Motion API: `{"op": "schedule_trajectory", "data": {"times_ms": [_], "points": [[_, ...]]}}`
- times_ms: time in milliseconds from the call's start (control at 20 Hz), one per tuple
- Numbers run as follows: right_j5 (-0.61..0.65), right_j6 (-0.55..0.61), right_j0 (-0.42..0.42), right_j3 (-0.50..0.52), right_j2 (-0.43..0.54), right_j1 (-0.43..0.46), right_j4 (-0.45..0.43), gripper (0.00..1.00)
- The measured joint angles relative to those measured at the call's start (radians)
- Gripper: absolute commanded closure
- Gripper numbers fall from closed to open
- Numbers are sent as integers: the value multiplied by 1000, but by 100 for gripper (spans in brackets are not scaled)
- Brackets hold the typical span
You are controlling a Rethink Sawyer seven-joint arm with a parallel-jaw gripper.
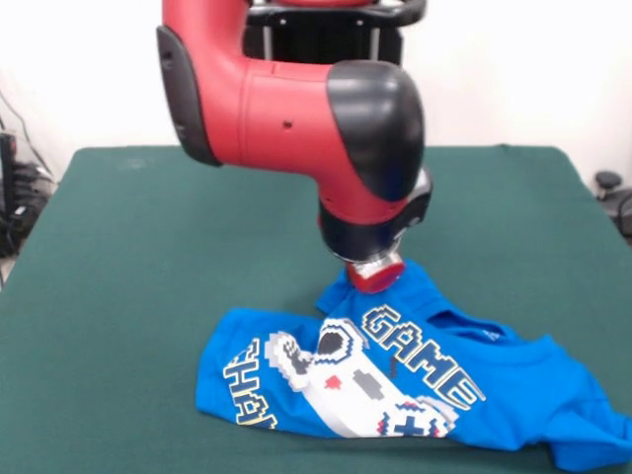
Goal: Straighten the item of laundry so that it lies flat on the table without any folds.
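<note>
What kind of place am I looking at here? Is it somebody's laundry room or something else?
Most likely a robotics lab, not a laundry room. A red and black robot arm hangs over a big table with a green cloth top, working on one blue T-shirt against a bare white wall.

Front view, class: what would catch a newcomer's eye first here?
The bulky red and black arm fills the upper middle, reaching down to the bright blue T-shirt. The shirt lies creased at the near right of the dark green table, its white controller print and "GAME" lettering facing up.
</note>
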Motion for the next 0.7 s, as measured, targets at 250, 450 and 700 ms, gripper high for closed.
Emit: {"op": "schedule_trajectory", "data": {"times_ms": [250, 450, 700], "points": [[-21, 0, 23, 33, 3, -19, 0, 100], [-25, 0, 36, 106, 4, -71, 0, 100], [-25, 0, 38, 144, 3, -109, 0, 100]]}}
